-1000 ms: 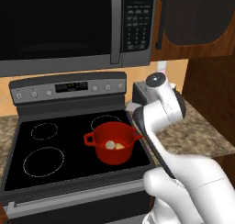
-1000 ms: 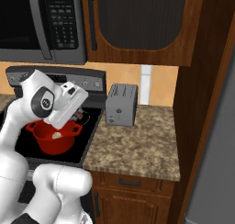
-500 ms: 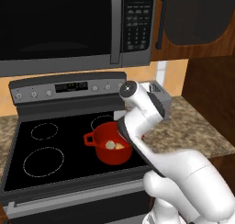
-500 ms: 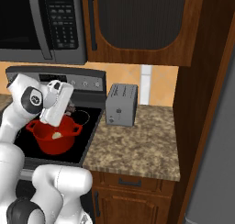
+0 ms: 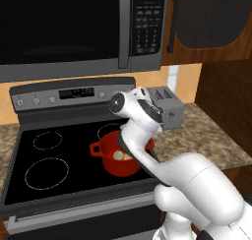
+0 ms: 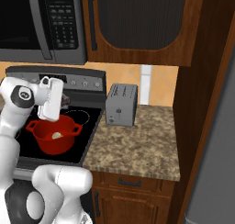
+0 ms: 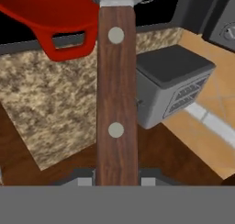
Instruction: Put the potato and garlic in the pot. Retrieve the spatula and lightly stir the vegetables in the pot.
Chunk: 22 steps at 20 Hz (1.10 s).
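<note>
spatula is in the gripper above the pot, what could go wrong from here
1. The pot sits near the stove's front right corner; a hard stir could push it toward the counter.
2. The vegetables are small and lie together; the spatula might flick one out.
3. The gripper holds the handle's very end, so the spatula could pivot.

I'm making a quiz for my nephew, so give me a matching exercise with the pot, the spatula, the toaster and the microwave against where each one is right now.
Things:
1. pot
2. spatula
3. toaster
4. microwave

Places:
A. mounted above the stove
B. on the granite counter, right of the stove
C. held in the gripper
D. on the stove's black cooktop

Pairs: 1-D, 2-C, 3-B, 4-A
</note>
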### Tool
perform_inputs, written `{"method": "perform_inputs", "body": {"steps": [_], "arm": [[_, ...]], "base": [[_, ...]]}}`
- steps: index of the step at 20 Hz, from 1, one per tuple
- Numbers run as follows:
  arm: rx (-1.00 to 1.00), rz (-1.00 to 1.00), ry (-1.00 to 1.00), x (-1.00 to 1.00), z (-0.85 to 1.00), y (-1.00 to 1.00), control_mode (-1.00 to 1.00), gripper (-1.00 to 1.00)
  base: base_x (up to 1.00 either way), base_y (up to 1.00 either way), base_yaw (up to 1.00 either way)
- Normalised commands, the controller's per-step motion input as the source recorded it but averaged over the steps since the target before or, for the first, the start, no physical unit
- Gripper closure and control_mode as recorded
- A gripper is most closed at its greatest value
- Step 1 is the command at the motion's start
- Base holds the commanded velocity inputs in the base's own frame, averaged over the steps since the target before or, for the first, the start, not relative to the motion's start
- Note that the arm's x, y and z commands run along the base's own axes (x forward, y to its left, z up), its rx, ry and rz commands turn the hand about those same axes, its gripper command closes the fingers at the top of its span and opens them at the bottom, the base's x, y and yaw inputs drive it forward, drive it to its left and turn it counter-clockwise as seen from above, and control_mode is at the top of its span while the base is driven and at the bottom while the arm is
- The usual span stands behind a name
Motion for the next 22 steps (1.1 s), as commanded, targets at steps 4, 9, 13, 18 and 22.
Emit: {"method": "perform_inputs", "body": {"steps": [4,9,13,18,22], "arm": [[-0.35,0.07,0.06,0.04,-0.02,0.38,-1.0,1.0],[-0.25,0.05,0.12,0.11,-0.01,0.25,-1.0,1.0],[-0.19,0.01,0.13,0.27,0.0,0.22,-1.0,1.0],[-0.19,0.0,0.07,0.2,-0.09,0.28,-1.0,1.0],[-0.13,0.0,0.03,0.0,-0.05,0.12,-1.0,1.0]], "base": [[0.0,0.0,0.0],[0.0,0.0,0.0],[0.0,0.0,0.0],[0.0,0.0,0.0],[0.0,0.0,0.0]]}}
